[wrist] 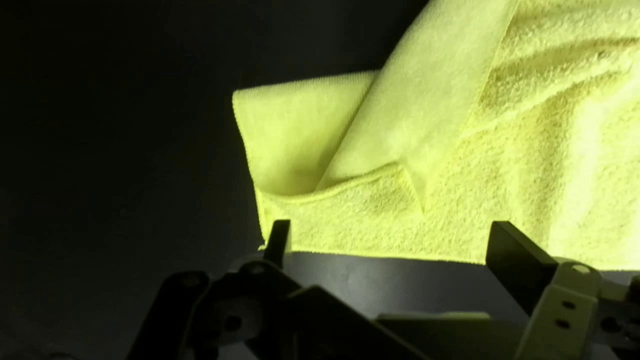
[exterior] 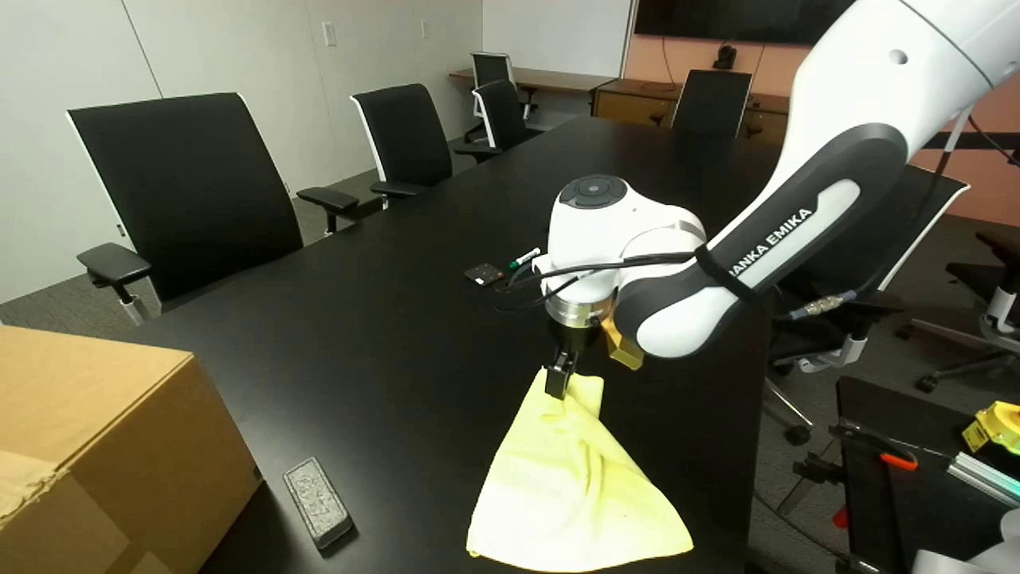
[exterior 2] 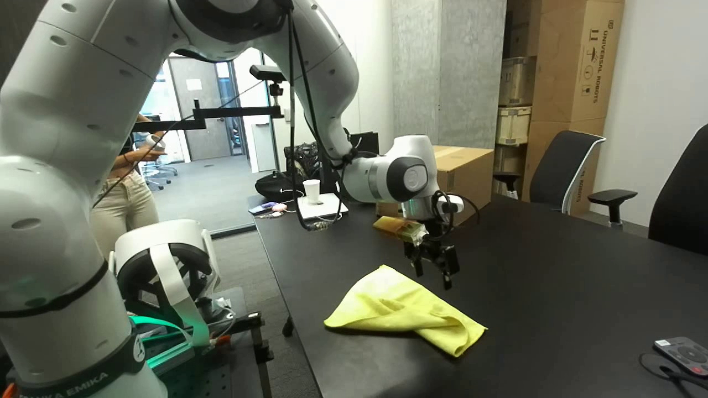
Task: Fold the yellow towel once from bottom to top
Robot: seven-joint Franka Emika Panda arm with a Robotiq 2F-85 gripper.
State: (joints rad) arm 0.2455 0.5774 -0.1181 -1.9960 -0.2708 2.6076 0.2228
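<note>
In the wrist view, the towel [wrist: 460, 165] (creased) is cropped.

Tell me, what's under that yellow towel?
The table shows around the towel, which seems to lie right on it. The spot beneath is covered, so whether anything small hides there can't be seen.

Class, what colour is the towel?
The towel is plain yellow, showing best in an exterior view.
</note>
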